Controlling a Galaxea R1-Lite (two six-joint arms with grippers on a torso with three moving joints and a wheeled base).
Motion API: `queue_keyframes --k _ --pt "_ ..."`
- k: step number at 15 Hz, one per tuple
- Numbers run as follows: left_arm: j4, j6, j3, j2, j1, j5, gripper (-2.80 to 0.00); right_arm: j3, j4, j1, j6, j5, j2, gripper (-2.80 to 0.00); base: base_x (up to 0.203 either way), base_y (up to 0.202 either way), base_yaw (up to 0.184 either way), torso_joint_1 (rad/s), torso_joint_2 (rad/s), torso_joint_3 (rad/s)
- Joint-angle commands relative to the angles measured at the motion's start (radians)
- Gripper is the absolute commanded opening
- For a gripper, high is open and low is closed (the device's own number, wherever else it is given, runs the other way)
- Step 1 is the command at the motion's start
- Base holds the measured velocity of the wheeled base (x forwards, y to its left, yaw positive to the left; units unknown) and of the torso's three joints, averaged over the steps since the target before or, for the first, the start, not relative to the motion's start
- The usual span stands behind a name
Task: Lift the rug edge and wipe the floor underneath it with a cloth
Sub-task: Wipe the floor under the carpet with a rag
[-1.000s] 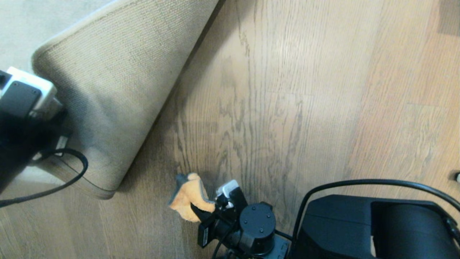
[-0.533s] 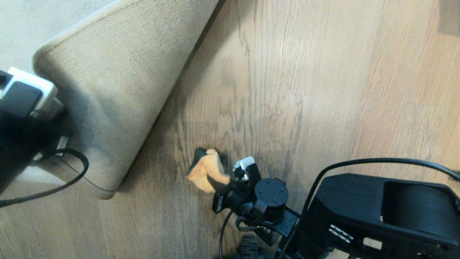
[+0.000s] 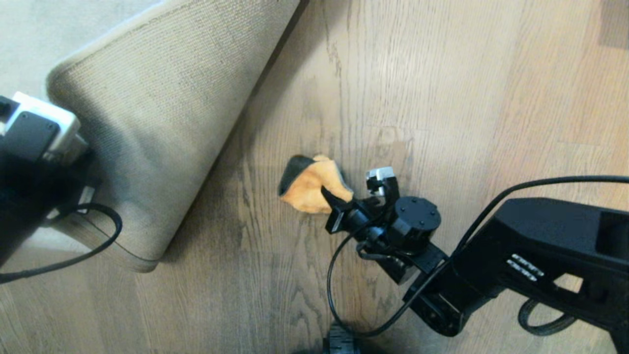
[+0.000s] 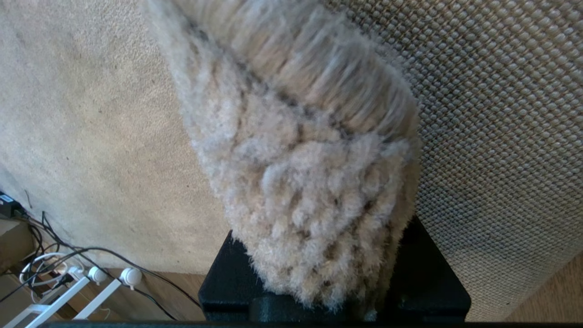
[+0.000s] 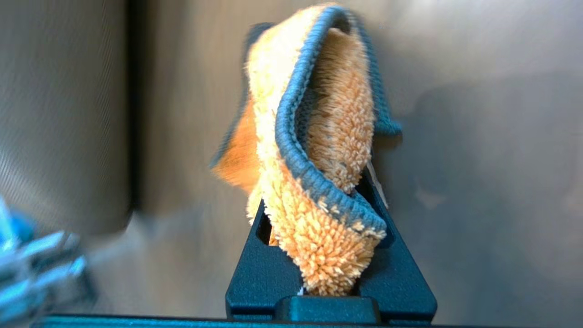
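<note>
The rug edge [image 3: 157, 123] is folded up and back, with its tan woven backing facing me. My left gripper [image 4: 328, 278] is shut on the fluffy rim of the rug edge [image 4: 296, 173]. In the head view only its wrist [image 3: 34, 137] shows, at the far left. My right gripper [image 3: 339, 201] is shut on the orange cloth [image 3: 312, 189] with grey trim. It holds the cloth low over the bare brown floor [image 3: 393, 98], to the right of the lifted rug. The cloth [image 5: 314, 159] bunches out between the black fingers [image 5: 401, 273]. I cannot tell whether it touches the floor.
A black cable [image 3: 98, 231] from my left arm loops over the rug's lower corner. My right arm's cable [image 3: 339, 275] hangs near the floor below the gripper. Past the rug lie wires and white plugs [image 4: 109, 278]. A dark patch [image 3: 614, 24] sits at the far right.
My right gripper has carried the cloth away from me and to the right across the floor, the arm reaching further out. The left arm and the lifted rug have stayed still.
</note>
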Motion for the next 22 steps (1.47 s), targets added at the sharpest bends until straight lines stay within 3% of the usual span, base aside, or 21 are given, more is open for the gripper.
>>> queue_keyframes --k 1,4,7,10,17,22 --pt "-0.005 0.003 0.0 0.001 -0.001 0.002 -2.8 0.0 -0.049 -0.073 0.001 -0.001 -0.074 -2.8 0.0 0.0 0.0 0.0 0.0 0.0" --pt "-0.005 0.003 0.0 0.002 -0.001 0.002 -2.8 0.0 -0.049 -0.176 0.001 0.003 -0.124 -2.8 0.0 0.0 0.0 0.0 0.0 0.0" --pt "-0.005 0.003 0.001 0.002 -0.001 0.002 -2.8 0.008 -0.049 -0.186 0.001 0.018 -0.145 -2.8 0.0 0.0 0.0 0.0 0.0 0.0" --pt "-0.005 0.003 0.001 0.001 -0.001 0.002 -2.8 0.02 -0.049 -0.114 0.0 0.031 -0.149 -2.8 0.0 0.0 0.0 0.0 0.0 0.0" --pt "-0.06 0.006 0.055 0.002 0.001 0.004 -2.8 0.183 -0.049 0.147 0.002 0.032 -0.074 -2.8 0.0 0.0 0.0 0.0 0.0 0.0" --pt "-0.06 0.008 0.055 0.004 0.001 0.004 -2.8 0.153 -0.049 0.219 0.0 0.027 0.117 -2.8 0.0 0.0 0.0 0.0 0.0 0.0"
